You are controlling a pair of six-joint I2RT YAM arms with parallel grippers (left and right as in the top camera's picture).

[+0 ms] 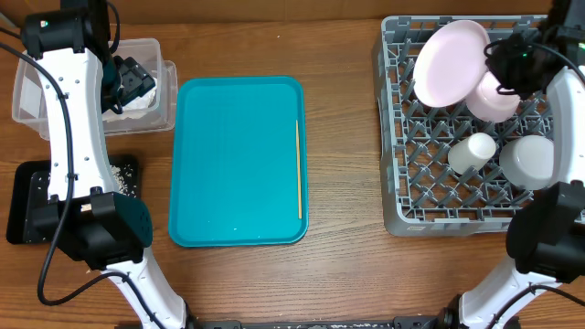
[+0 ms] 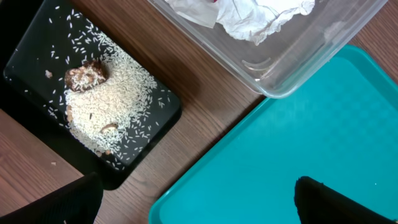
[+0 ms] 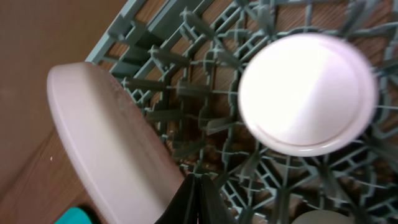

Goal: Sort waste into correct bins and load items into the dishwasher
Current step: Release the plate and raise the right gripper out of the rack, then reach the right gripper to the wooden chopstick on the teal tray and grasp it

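A brown wooden table (image 1: 338, 137), seen from above, with my two white arms reaching in from the near edge.

On my right sits the largest thing, a square grey dish rack (image 1: 402, 210) with rows of upright pegs. In the middle lies a teal serving tray (image 1: 238, 164), bare apart from a thin yellow stick (image 1: 298, 169) along its right side. At the far left stands a clear plastic tub (image 1: 27, 91), and nearer to me on the same side a flat black tray (image 1: 27, 206).

Inside the rack, a large plate (image 1: 448, 62) stands tilted on edge among the pegs at the far left. A smaller plate (image 1: 494, 100) leans just to its right, partly hidden under my right arm. Nearer to me, a pale bowl (image 1: 528, 157) sits at the right side, and a small cup (image 1: 473, 151) just beside it on the left.

Crumpled white napkins (image 2: 249, 18) lie in the tub.

My left gripper (image 1: 135, 80) hangs over the tub with its dark fingers (image 2: 336, 202) spread wide apart, holding nothing. My right gripper (image 3: 200, 199) is over the rack, close beside the large plate's rim, its fingers pressed together with nothing between them.

A heap of pale rice crumbs (image 2: 106, 106) is scattered across the black tray, with a small brown food scrap (image 2: 87, 74) at its edge.
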